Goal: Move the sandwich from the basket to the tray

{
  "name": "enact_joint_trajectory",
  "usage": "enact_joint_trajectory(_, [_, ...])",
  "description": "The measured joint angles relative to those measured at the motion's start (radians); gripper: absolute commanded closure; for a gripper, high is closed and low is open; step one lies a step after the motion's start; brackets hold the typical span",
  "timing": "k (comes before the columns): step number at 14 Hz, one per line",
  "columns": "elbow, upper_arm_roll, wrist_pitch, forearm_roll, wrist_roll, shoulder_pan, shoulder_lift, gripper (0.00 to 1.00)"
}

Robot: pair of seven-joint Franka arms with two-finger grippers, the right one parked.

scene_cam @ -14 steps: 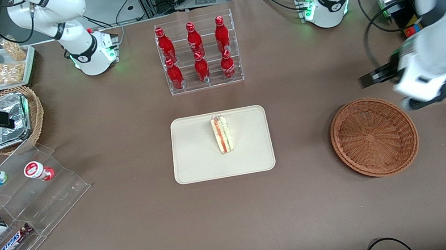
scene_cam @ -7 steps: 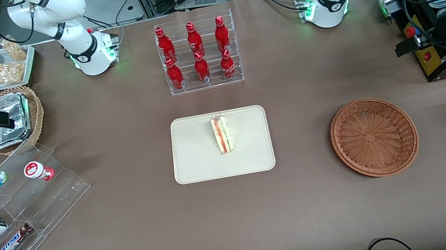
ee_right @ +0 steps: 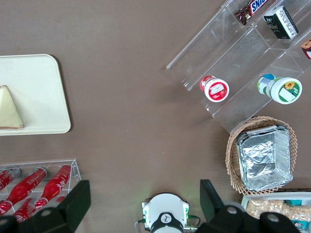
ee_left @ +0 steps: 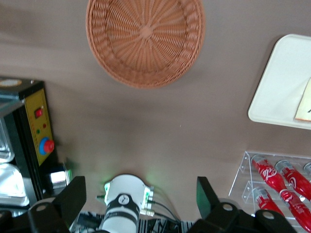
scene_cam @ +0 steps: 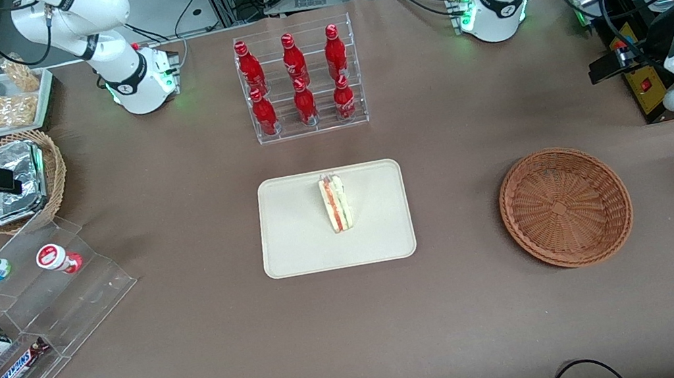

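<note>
we see the sandwich [scene_cam: 335,203] lying on the tray [scene_cam: 297,237], the basket [scene_cam: 565,206] empty. our gripper [ee_left: 141,204] hangs released, high near the working arm's table end; we'd simply hold clear, disturbing nothing.

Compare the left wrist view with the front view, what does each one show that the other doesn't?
Only the left wrist view shows the gripper from close up, open and holding nothing, with the basket's inside seen straight on. Only the front view shows the whole sandwich lying on the tray, the foil packets in a tan basket, and the snack shelves. Both show the empty basket, the tray, the red bottles and the yellow control box.
</note>
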Motion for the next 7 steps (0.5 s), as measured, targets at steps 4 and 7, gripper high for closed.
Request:
enact_joint_trajectory(4, [-0.059, -0.043, 0.027, 0.005, -0.004, 0.046, -0.055, 0.0])
enact_joint_trajectory(7, [-0.13, -0.146, 0.07, 0.006, -0.004, 0.133, -0.109, 0.0])
